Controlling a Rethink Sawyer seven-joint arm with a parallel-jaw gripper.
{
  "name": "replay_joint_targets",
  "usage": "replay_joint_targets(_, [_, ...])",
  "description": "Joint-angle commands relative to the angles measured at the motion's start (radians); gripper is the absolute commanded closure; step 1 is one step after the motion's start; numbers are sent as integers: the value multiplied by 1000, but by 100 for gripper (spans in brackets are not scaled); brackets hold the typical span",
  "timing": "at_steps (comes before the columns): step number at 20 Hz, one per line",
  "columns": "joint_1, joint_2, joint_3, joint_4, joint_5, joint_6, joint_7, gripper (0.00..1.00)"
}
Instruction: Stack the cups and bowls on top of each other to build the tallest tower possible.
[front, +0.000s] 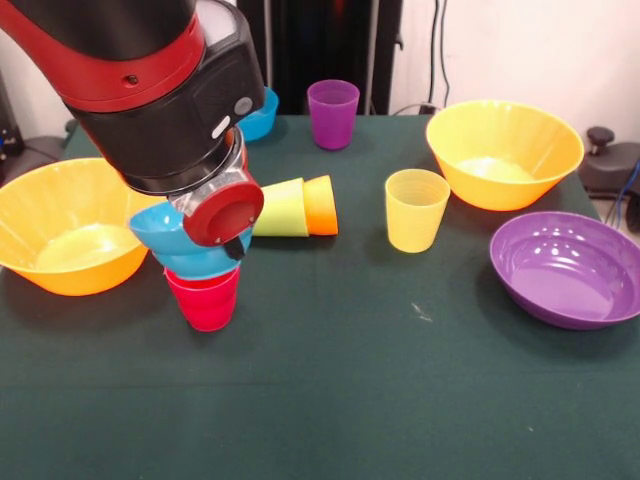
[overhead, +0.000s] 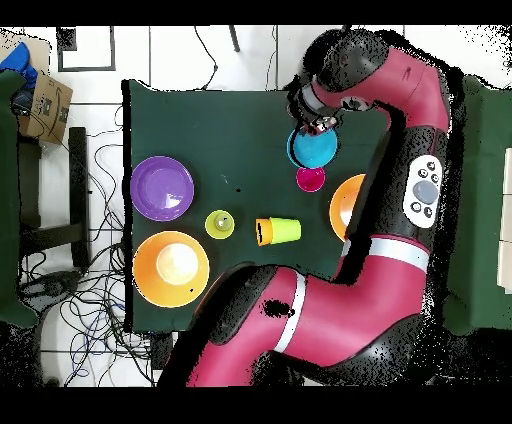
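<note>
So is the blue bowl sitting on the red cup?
Not touching. In the front view the blue bowl only overlaps the red cup, held tilted in the air by the gripper.

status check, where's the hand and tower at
Hand at cyan bowl, grip hidden. Bowl held in air near red cup. Nested green-orange cups lying beside.

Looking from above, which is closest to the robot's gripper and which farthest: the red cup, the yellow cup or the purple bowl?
In the overhead view, from the gripper:
1. Red cup, just below it, beside the tilted cyan bowl.
2. Yellow cup, upright mid-table, to the left.
3. Purple bowl, farthest, at the table's left side.
</note>
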Motion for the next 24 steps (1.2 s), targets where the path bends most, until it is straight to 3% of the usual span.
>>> replay_joint_targets(1, [22,76,27,69,-12,-2,126,100])
replay_joint_targets(14, [37,85,-12,54,3,38,131,100])
replay_joint_targets(24, [36,138,-15,27,8,28,123,100])
